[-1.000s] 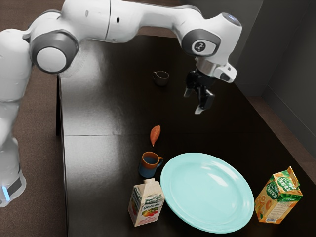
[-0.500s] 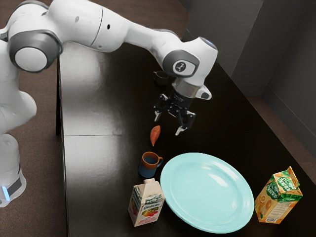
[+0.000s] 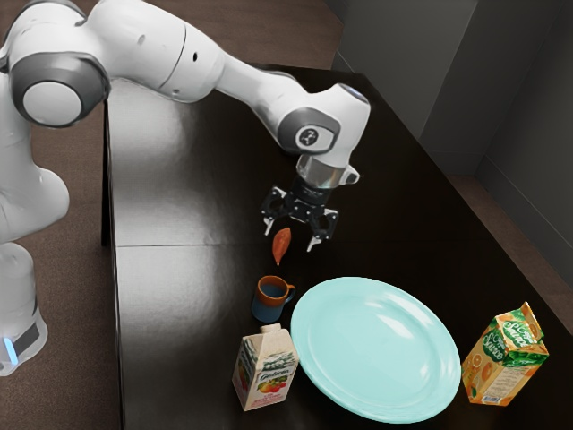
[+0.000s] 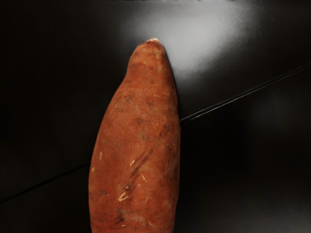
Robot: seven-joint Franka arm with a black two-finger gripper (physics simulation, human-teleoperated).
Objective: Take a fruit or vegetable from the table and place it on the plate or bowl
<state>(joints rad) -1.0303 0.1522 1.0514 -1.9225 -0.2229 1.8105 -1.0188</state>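
The gripper (image 3: 293, 229) hangs over the sweet potato (image 3: 281, 245), fingers apart. Nothing is grasped yet; lifting it to the plate (image 3: 376, 349) remains.

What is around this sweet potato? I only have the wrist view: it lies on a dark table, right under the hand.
Observer: The gripper hangs low over the sweet potato, with its fingers open to either side of it.
Operator: Where is the plate?
Observer: A light blue plate lies on the table nearer the exterior camera, toward the exterior view's right of the sweet potato.
Operator: Is anything close by that could get in the way?
Observer: A blue mug stands upright just in front of the sweet potato, beside the plate's rim, with a juice carton in front of the mug.
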